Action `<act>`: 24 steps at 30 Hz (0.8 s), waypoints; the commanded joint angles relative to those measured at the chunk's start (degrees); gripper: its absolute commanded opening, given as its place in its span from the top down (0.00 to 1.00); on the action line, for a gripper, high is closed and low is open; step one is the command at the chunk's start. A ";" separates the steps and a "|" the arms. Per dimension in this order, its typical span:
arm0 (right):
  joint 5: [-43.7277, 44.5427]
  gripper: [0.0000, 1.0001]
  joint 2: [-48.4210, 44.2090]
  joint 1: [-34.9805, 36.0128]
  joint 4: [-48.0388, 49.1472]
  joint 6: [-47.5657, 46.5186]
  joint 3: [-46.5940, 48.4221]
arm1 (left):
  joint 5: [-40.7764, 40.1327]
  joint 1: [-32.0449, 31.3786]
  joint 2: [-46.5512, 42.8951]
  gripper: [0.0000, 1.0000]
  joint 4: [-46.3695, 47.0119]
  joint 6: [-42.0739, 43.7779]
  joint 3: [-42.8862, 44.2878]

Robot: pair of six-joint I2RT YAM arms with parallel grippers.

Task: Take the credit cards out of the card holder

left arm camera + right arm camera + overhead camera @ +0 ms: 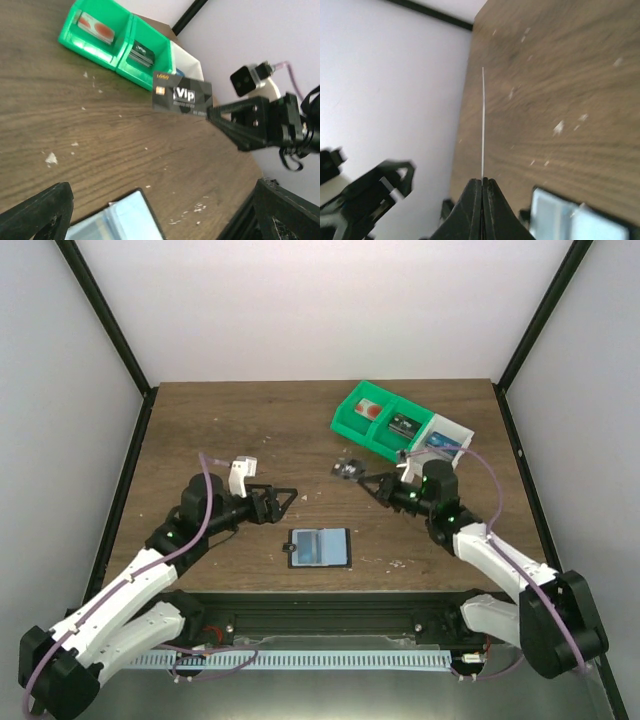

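Credit card (182, 95) pinched, right pincer (364, 478) outstretched

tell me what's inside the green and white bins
The bins hold one visible card each: a red-and-white card in the left green compartment, a dark card in the middle one, a blue card in the white one. Anything beneath them is covered.

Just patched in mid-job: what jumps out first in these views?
The right claw pinches a black Vip card near the green bins. The card holder lies open at centre front, with the left claw empty and wide open to its left.
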 commanded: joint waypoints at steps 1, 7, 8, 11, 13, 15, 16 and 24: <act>3.97 0.99 2.11 -6.50 -14.53 -10.14 9.58 | -4.08 0.10 -0.23 0.00 -11.58 13.06 5.04; 8.56 1.00 10.41 -11.65 -22.33 -17.14 21.02 | -5.30 0.14 -0.22 0.00 -14.03 19.99 4.05; 8.64 1.00 11.83 -12.57 -22.46 -17.26 22.30 | -6.16 0.15 -0.30 0.00 -14.37 20.43 3.89; 9.99 1.00 17.63 -15.38 -24.37 -18.51 27.53 | -7.40 0.14 -1.04 0.00 -14.26 20.83 3.14; 12.12 1.00 22.13 -16.61 -27.37 -18.57 31.83 | -7.11 0.13 -1.72 0.00 -14.14 20.95 2.95; 12.32 0.99 26.14 -17.88 -29.78 -17.43 35.89 | -7.05 0.14 -2.45 0.00 -13.89 21.29 2.58; 12.29 0.99 27.81 -18.32 -29.91 -17.23 36.89 | -7.21 0.11 -2.80 0.00 -13.78 21.60 2.36; 14.40 1.00 35.14 -20.58 -29.68 -16.14 41.39 | -7.38 0.11 -3.51 0.00 -14.12 22.10 2.41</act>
